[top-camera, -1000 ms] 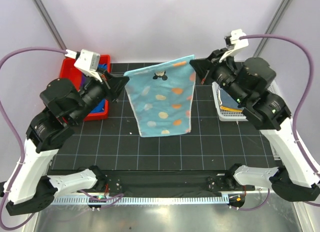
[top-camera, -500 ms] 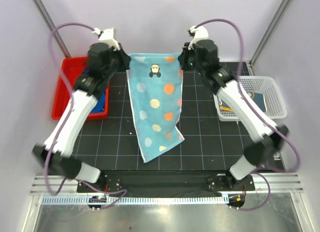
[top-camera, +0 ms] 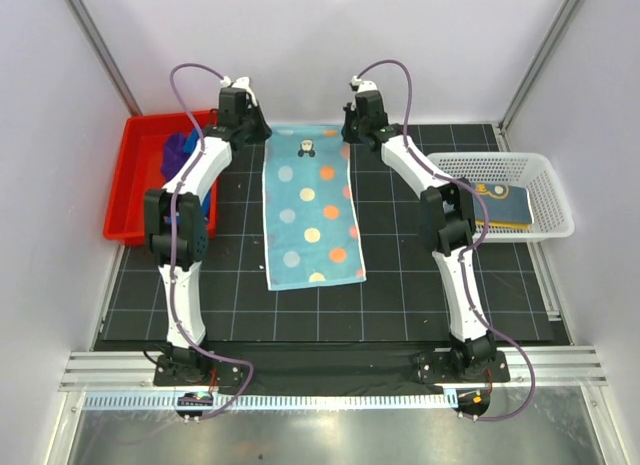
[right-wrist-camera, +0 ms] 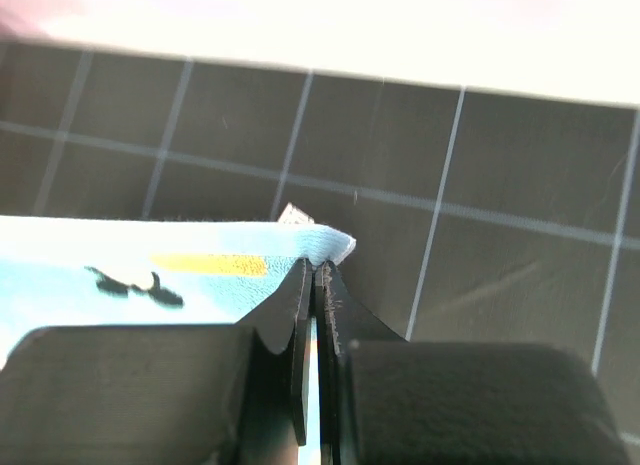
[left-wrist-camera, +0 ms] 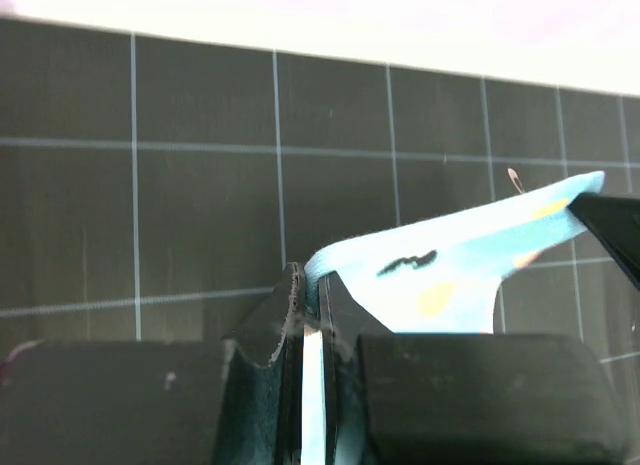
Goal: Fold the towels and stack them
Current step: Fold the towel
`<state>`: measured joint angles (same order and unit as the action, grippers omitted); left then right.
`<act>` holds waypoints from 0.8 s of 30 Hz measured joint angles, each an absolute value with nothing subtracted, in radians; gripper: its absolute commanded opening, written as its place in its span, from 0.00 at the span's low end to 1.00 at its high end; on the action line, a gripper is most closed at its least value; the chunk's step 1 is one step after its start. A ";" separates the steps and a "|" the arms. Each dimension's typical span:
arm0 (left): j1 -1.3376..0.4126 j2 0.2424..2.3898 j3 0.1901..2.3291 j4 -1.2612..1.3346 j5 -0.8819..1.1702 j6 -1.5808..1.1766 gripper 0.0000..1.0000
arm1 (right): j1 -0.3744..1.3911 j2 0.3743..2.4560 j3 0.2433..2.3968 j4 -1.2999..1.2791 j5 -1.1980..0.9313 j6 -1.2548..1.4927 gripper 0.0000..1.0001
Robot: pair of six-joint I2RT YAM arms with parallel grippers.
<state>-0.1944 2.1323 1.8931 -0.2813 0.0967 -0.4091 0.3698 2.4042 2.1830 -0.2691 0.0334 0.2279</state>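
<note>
Lying flat: spotted towel (top-camera: 308,220), pale blue with orange, yellow and white dots and a small black-and-white figure near its far edge; spread lengthwise on the black grid mat (top-camera: 400,285), centred between the two arms.
Far corners: both pinched, each by one gripper, low over the far part of the mat.
Left gripper (top-camera: 262,135): fingers pressed together on the towel's far left corner; the wrist view shows the cloth edge nipped between the tips (left-wrist-camera: 312,285).
Right gripper (top-camera: 348,133): fingers pressed together on the far right corner; cloth nipped at the tips in its wrist view (right-wrist-camera: 314,275).
Arms: both stretched out long toward the far side.
Change, one second ago: towel hung in the air between the grippers, arms bent up close to the camera; now it is down on the mat.
Change, half a second ago: far edge was raised and the near end lay crumpled with one corner turned over; now the near edge lies straight and the whole cloth is flat.
Red tray (top-camera: 125,185): far left, beside the mat; unmoved.
Blue and purple towels (top-camera: 178,150): bunched along the tray's right side.
White basket (top-camera: 550,175): right side; unmoved, now uncovered by the arm.
Folded dark-blue piece (top-camera: 505,200): inside the basket, a yellow edge showing; kind cannot be told.
</note>
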 measured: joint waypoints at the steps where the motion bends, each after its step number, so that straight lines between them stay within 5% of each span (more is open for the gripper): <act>1: -0.193 2.133 1.899 -0.274 0.097 -0.409 0.00 | 0.369 2.404 2.188 -0.258 0.034 0.228 0.01; 8: -0.194 2.119 1.848 -0.164 0.127 -0.416 0.00 | 0.354 2.343 2.109 -0.161 0.039 0.229 0.01; 24: -0.221 1.728 1.269 -0.018 0.165 -0.513 0.00 | 0.401 1.886 1.440 -0.014 0.006 0.295 0.01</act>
<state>-0.2211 1.7283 1.2690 -0.0181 0.1650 -0.5133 0.4007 1.8858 1.4399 -0.0143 0.0063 0.2947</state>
